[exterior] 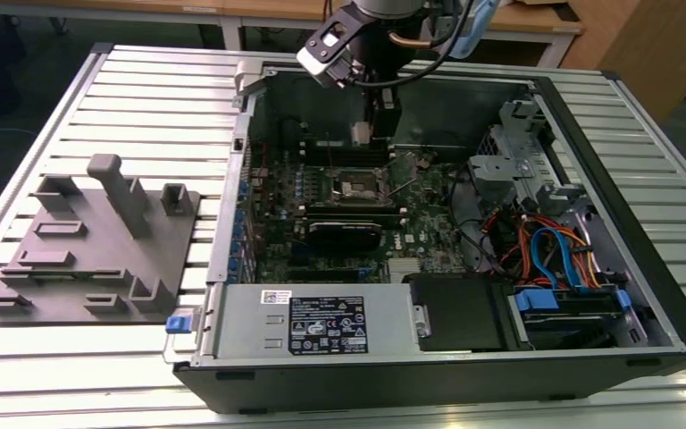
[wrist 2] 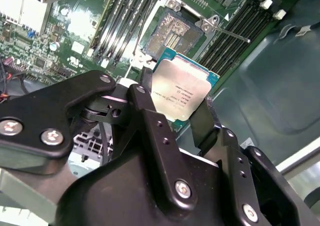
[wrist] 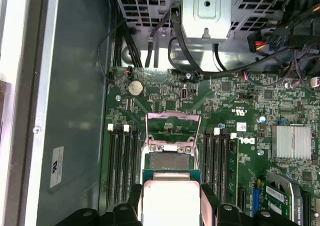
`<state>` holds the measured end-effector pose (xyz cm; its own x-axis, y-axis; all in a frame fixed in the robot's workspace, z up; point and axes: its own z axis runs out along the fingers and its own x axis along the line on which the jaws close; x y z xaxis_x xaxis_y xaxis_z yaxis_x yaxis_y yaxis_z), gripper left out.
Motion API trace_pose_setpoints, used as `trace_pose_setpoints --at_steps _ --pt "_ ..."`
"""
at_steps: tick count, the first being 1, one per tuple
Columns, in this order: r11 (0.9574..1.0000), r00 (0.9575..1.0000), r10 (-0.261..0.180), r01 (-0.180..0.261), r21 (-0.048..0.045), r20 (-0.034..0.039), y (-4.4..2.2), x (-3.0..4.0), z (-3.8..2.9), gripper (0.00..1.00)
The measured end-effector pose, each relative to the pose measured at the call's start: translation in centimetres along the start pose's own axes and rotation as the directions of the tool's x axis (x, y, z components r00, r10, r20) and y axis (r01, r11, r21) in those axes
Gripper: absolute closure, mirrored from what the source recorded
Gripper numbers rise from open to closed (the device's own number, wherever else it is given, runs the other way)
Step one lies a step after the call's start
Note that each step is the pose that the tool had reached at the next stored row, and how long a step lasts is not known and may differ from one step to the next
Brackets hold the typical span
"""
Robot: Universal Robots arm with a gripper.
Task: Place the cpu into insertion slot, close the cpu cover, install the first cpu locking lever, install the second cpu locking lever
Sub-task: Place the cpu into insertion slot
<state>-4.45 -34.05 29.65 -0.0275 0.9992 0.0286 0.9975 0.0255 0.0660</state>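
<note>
1. The arm's black two-fingered gripper (wrist 2: 175, 103) is closed to the width of the cpu (wrist 2: 181, 93), a small flat square chip with a silvery-grey metal top on a green edge. One finger (wrist 2: 145, 88) presses on each of two opposite sides.
2. In both wrist views the cpu (wrist: 170, 201) hangs close to the insertion slot (wrist: 169, 161) but clear of it, not seated.
3. The insertion slot (wrist 2: 175, 31), a square motherboard socket with a dark, finely dotted centre and a thin silver rim, lies bare.
4. The cpu cover (wrist: 172, 117), a thin silver metal frame with a square window, stands swung open from one edge of the insertion slot.
5. A thin metal rod (wrist 2: 227, 32) runs just beside one corner of the slot.
6. Long narrow black memory slots (wrist: 122, 161) flank the insertion slot on two sides.
7. In the exterior view the gripper (exterior: 361, 134) reaches down into the open black computer case (exterior: 629, 295), just beyond the insertion slot (exterior: 353, 186).
8. A grey moulded fixture tray (exterior: 81, 250) sits well apart from the slot, outside the case on the silver slatted table (exterior: 140, 89), toward the exterior view's left.
</note>
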Motion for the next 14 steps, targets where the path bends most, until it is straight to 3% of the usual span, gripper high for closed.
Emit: trace_pose_setpoints --at_steps 3,14 --pt "0.9999 1.0000 0.000 0.000 0.0117 -0.0004 -0.03 -0.01 0.46 0.46" --pt "0.9998 0.9999 0.013 -0.013 0.0114 0.0005 -0.11 -0.07 2.35 0.46"
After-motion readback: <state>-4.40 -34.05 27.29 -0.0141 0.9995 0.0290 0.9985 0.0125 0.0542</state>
